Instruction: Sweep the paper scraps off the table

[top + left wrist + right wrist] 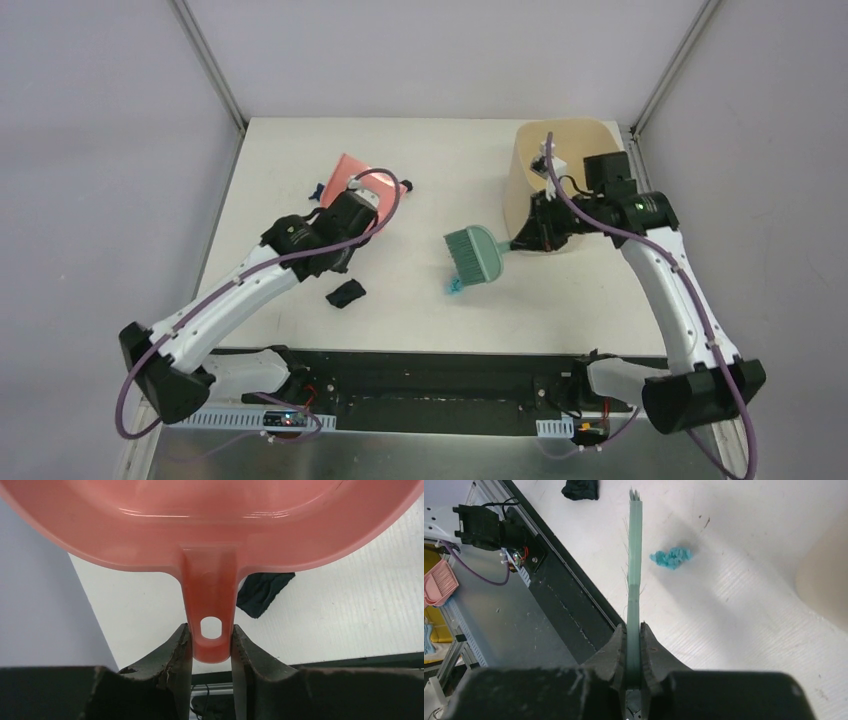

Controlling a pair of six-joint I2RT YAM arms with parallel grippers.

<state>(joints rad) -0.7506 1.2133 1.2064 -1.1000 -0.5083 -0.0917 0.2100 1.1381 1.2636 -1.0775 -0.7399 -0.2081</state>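
Observation:
My left gripper is shut on the handle of the pink dustpan, which is tilted at the table's back left. A black paper scrap lies near the front, in front of the pan's handle. A small dark blue scrap sits by the pan's left edge. My right gripper is shut on the teal hand brush, held over mid-table. A light teal scrap lies just in front of the bristles, by the brush's front left corner.
The beige bin stands at the back right, close behind my right wrist, and its wall fills the right edge of the right wrist view. The black base rail runs along the near edge.

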